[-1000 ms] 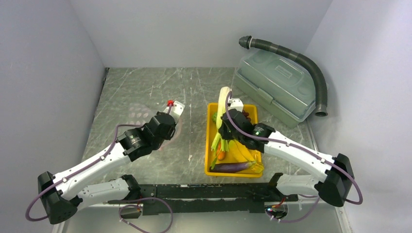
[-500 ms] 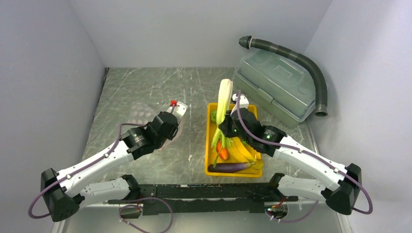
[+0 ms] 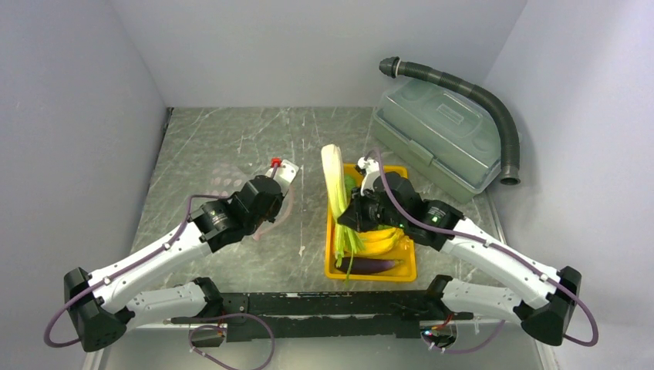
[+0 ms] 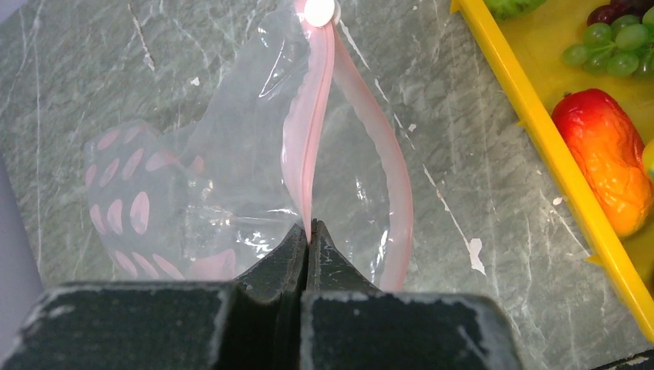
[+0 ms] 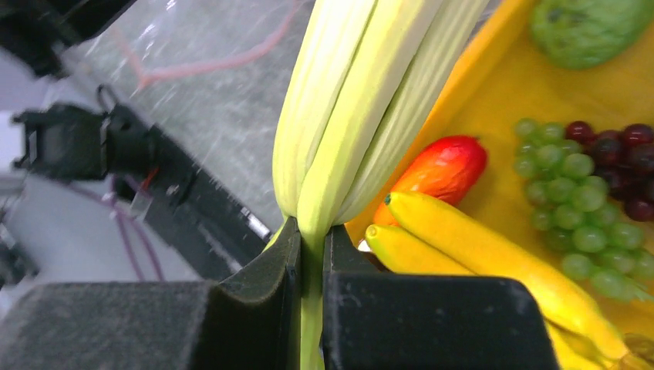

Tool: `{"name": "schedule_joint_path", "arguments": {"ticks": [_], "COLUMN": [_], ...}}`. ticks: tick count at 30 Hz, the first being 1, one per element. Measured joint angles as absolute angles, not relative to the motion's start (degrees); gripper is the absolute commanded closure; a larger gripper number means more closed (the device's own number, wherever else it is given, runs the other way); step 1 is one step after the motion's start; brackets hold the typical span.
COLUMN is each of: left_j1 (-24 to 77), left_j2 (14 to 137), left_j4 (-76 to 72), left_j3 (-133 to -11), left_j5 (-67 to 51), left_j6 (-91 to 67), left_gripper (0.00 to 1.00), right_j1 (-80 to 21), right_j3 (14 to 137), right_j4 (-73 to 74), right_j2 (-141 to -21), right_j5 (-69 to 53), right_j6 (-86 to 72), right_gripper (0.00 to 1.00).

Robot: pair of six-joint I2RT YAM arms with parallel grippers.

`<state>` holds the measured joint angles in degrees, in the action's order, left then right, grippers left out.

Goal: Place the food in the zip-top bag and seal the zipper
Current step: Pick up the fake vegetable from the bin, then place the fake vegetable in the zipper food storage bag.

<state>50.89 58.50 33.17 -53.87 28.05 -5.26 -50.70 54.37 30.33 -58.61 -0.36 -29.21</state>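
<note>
The zip-top bag (image 4: 193,177) lies clear and crinkly on the grey table, left of the tray; it shows faintly in the top view (image 3: 224,182). My left gripper (image 4: 308,227) is shut on one lip of its pink zipper (image 4: 308,139); the other lip (image 4: 389,169) bows away, so the mouth gapes. A pale green leafy stalk (image 5: 362,100) is pinched near its stem in my right gripper (image 5: 312,231), held above the tray's left side (image 3: 333,173). Bananas (image 5: 478,247), grapes (image 5: 586,200), a red pepper (image 5: 443,169) and an eggplant (image 3: 374,266) lie in the tray.
The yellow tray (image 3: 332,271) sits right of centre, its left rim (image 4: 540,131) close to the bag. A grey-green lidded box (image 3: 439,139) and a corrugated grey hose (image 3: 478,100) stand at the back right. Walls close in on the left, back and right.
My right gripper has carried the stalk left and nearer, tipping its pale end towards the tray's left rim. The left gripper has barely moved and keeps hold of the zipper.
</note>
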Motion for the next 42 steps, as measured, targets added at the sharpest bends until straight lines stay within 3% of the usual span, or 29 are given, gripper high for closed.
{"name": "schedule_joint_path", "arguments": {"ticks": [14,42], "left_j1": [50.89,50.81], "left_j2": [59.86,54.22], "left_j4": [34.98,35.24], "left_j3": [-55.11,-55.42], "left_j5": [26.06,13.54], "left_j6": [-5.91,-5.39], "left_gripper": [1.0,1.0], "right_j1": [-57.6,-59.53], "right_j3": [58.72,69.38], "right_j4": [41.65,44.64], "right_j2": [-56.88,-75.24], "right_j5": [-18.26,-24.88], "right_j6": [-24.82,-23.2], "right_gripper": [1.0,1.0]}}
